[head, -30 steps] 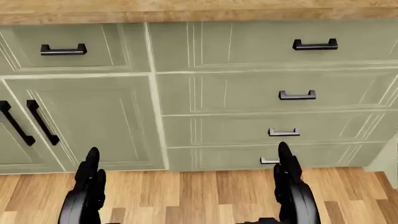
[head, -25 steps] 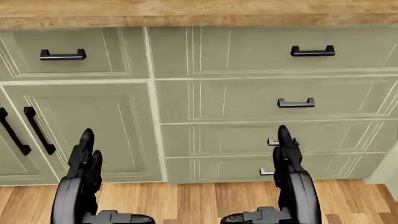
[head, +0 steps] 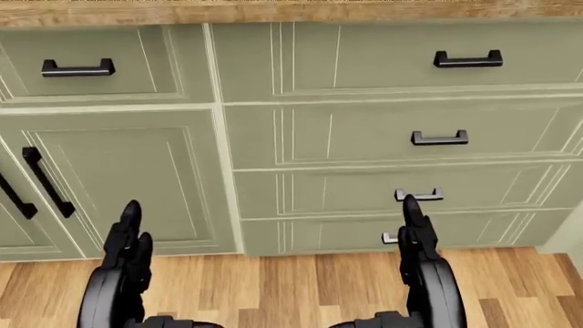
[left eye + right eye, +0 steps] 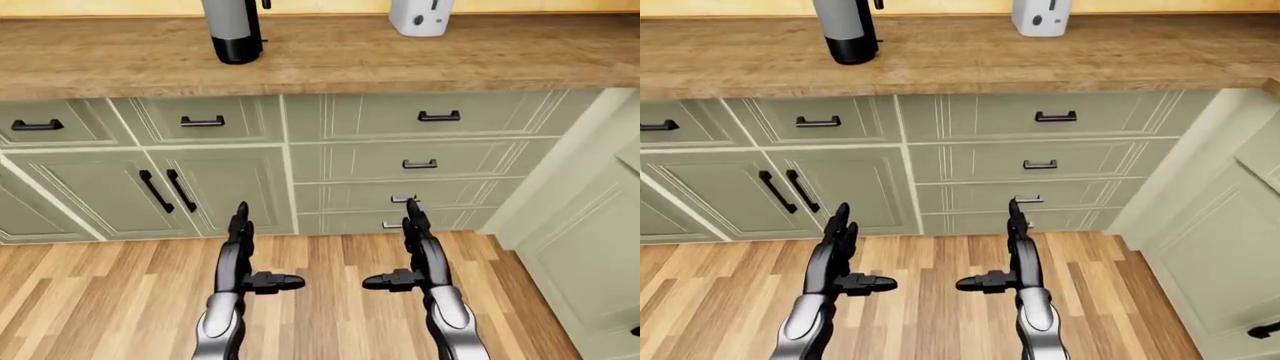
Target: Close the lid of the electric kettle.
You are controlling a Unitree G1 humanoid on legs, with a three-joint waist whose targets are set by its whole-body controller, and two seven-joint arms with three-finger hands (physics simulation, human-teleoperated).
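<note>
The electric kettle [image 4: 232,30] stands on the wooden counter [image 4: 400,56] at the top left of the left-eye view. It has a grey body and a black base, and its top and lid are cut off by the frame edge. My left hand [image 4: 245,255] and right hand [image 4: 415,251] are held out side by side over the floor, far below the counter. Both are open, fingers straight and thumbs turned inward, with nothing in them. In the head view only the left hand [image 3: 128,253] and right hand [image 3: 415,239] show, against the cabinet fronts.
Sage-green cabinets [image 4: 350,116] with black handles run under the counter. A white appliance [image 4: 420,16] stands at the counter's far edge, right of the kettle. A tall cabinet panel [image 4: 590,225] juts out on the right. Wood floor [image 4: 100,300] lies below.
The whole head view shifted down and then back up, so the camera moved. Both hands stay open and sit slightly higher in the picture than at first.
</note>
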